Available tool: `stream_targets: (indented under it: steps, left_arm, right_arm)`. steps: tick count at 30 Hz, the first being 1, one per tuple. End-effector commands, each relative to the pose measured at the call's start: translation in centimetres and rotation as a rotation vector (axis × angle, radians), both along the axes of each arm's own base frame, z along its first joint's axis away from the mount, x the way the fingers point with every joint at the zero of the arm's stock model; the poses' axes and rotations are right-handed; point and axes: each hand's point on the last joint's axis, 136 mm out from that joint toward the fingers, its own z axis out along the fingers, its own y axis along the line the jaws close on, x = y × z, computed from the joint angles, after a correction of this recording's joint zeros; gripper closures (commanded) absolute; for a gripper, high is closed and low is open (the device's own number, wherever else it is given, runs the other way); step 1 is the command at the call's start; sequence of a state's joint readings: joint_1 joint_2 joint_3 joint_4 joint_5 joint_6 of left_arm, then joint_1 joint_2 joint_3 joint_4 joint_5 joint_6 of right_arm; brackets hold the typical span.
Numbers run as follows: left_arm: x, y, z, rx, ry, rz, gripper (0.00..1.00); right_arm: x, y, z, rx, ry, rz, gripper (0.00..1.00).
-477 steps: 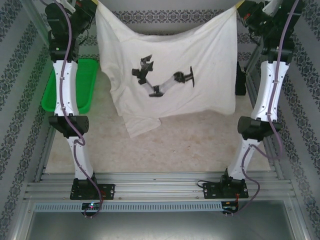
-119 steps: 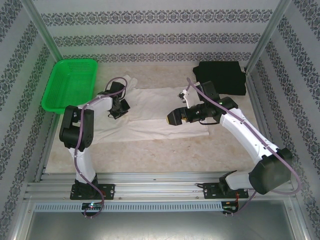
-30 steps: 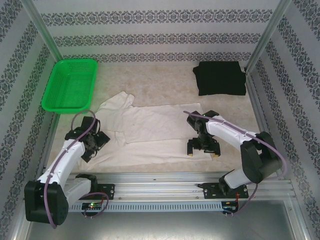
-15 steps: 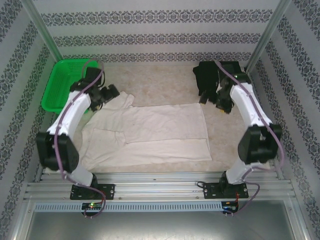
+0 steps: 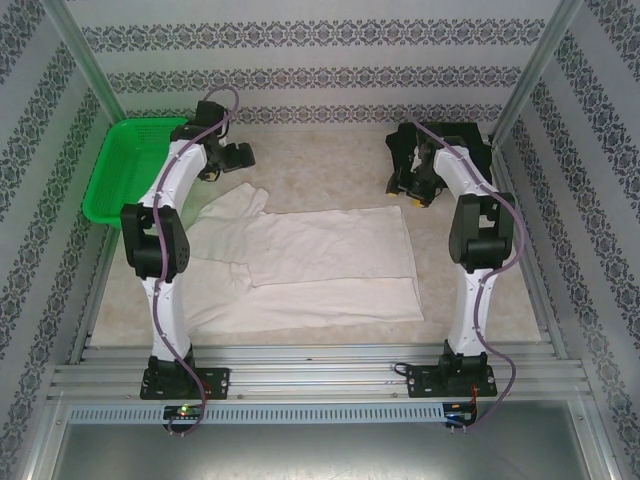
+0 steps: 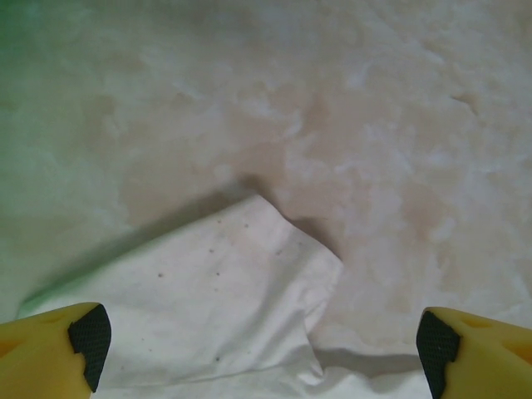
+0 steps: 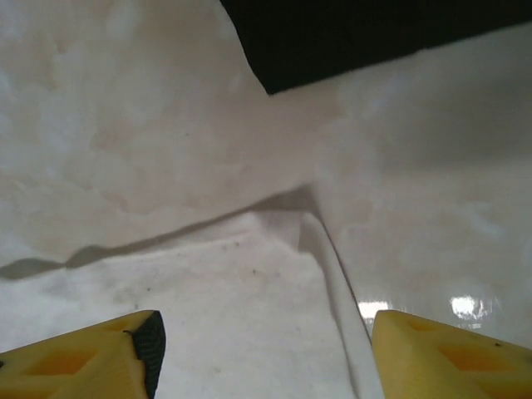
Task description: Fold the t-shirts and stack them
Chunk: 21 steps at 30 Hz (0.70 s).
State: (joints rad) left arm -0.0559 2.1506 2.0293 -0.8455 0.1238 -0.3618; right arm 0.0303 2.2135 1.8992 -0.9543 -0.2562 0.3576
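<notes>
I see white t-shirt (image 5: 320, 250) flat mid-table (image 5: 330, 170), long axis left-right. Left gripper (image 6: 262, 332) wide open, hovering above its far-left corner. Right gripper (image 7: 266, 341) open, empty, above far-right corner. Black t-shirt (image 7: 357, 33) just beyond. Each arm nearest own corner.

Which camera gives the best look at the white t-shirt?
The top external view: the white t-shirt lies there whole, laid out on the table. The left wrist view catches just a sleeve corner; the right wrist view, one far corner.
</notes>
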Motion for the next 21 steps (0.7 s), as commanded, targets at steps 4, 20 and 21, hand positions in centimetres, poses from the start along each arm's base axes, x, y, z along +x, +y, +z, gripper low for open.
stream_targets:
  steps: [4, 20, 21]
  left_arm:
    - [2.1, 2.5, -1.7, 0.049, -0.030, 0.010, 0.05]
    - [3.7, 2.5, -6.2, -0.031, 0.014, -0.024, 0.16]
    - [3.7, 2.5, -6.6, -0.033, 0.020, -0.027, 0.16]
  right_arm:
    - [0.5, 0.4, -1.2, -0.025, -0.001, 0.049, 0.36]
    - [0.3, 2.0, -5.1, -0.044, 0.050, 0.071, 0.63]
    - [0.3, 2.0, -5.1, -0.043, 0.050, 0.072, 0.67]
